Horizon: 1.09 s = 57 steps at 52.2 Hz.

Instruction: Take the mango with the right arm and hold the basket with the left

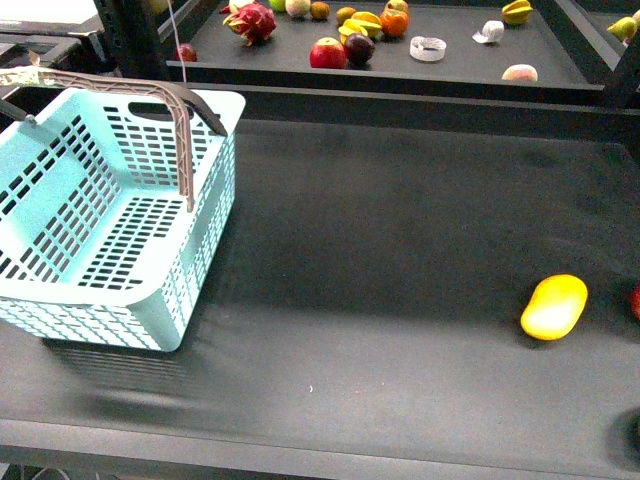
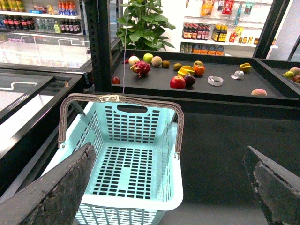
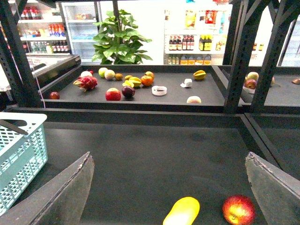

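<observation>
So far I judge nothing done: my left gripper (image 2: 169, 149) and right gripper (image 3: 168, 155) both gape wide, empty. The mango (image 1: 554, 307) lies at four o'clock, the basket (image 1: 205, 262) at nine, neither touched.

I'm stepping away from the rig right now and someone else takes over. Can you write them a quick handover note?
Left gripper: open, empty, facing the basket, no grip on it.
Right gripper: open, empty, pointing at the mango, short of it.
The mango lies on the right of the dark table, beside a red apple. The basket stands on the left, empty, handle raised.
Done: nothing grasped.
Left: hold the basket with the left arm, pick the mango with the right.
</observation>
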### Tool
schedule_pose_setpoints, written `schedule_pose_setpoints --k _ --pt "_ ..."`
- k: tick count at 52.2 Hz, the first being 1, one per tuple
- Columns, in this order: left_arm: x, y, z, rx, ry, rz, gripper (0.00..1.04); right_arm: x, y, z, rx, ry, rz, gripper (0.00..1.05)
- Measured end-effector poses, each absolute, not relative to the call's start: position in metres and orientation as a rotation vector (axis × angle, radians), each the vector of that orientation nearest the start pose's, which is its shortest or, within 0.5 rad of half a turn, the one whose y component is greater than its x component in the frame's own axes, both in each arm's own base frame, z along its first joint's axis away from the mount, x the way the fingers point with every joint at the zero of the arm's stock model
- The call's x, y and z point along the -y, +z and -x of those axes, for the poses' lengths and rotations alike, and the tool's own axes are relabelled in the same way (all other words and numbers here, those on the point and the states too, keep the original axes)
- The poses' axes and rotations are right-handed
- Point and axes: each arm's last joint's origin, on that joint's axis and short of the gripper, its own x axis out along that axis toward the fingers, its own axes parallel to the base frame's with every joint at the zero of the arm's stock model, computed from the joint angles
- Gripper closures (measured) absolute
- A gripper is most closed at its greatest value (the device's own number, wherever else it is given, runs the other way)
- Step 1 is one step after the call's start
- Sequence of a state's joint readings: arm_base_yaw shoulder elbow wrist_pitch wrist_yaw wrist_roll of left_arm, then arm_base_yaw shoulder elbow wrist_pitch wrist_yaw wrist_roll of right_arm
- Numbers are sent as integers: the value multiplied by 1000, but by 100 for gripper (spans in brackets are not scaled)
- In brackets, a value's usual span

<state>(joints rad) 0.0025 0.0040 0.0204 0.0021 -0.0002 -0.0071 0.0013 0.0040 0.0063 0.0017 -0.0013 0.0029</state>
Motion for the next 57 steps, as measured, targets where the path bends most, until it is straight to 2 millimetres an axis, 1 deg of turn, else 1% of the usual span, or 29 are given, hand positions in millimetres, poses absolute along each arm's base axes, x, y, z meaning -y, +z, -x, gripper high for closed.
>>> schedule_pose_setpoints --k 49,50,54,57 --pt "0 170 -97 19 4 7 8 0 166 -98 4 3 -3 8" --pt "0 170 -97 18 31 13 8 0 166 -98 4 3 -3 8" --pt "2 170 -100 15 262 97 8 0 166 -98 4 3 -3 8" --pt "3 168 -103 -1 377 131 8 0 166 -98 4 2 -3 8"
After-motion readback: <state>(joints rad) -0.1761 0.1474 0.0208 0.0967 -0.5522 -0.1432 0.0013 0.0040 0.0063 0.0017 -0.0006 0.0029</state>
